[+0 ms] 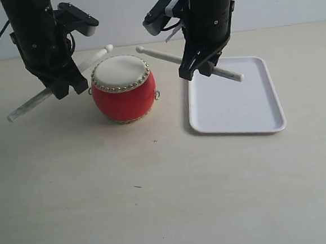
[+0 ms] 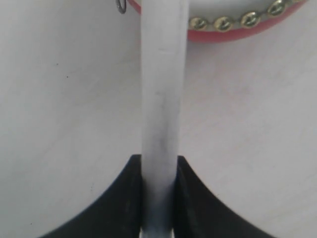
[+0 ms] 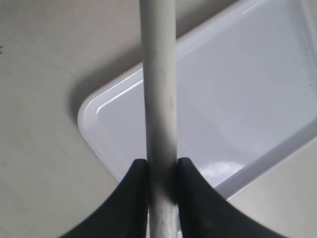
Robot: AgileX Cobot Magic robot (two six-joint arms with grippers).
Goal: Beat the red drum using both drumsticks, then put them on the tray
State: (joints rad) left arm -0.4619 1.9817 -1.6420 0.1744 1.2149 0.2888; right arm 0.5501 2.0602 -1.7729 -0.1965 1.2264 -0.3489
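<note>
The left pincer (image 1: 63, 86) is closed hard on the left drumstick (image 1: 93, 58). It grips near mid-length, so the butt end trails down and outward toward the counter (image 1: 158, 201) while the rounded tip rises toward the far left edge of the red drum (image 1: 124, 97). A hold this far from the tip probably lets a small wrist tilt swing the tip down onto the cream skin. In the left wrist view both black jaws press flush against the pale shaft with no gap, and the drum's gold studs and red rim show at the shaft's far end. The right pincer (image 1: 199, 68) mirrors this, clamped fully around the right drumstick (image 1: 160, 55). That stick's tip reaches toward the drum's right rim, and its butt end hangs over the tray (image 1: 237, 128). The drum sits upright on the counter between the two arms, and the white tray lies flat just beside it on the right, apart from it. Both tips appear lifted slightly clear of the skin, though contact cannot be ruled out from this angle. This reads as the beating phase, and neither stick has been laid on the tray yet. The right arm is already over the tray and should need little travel to set its stick down, while the left would have to cross over the drum.
</note>
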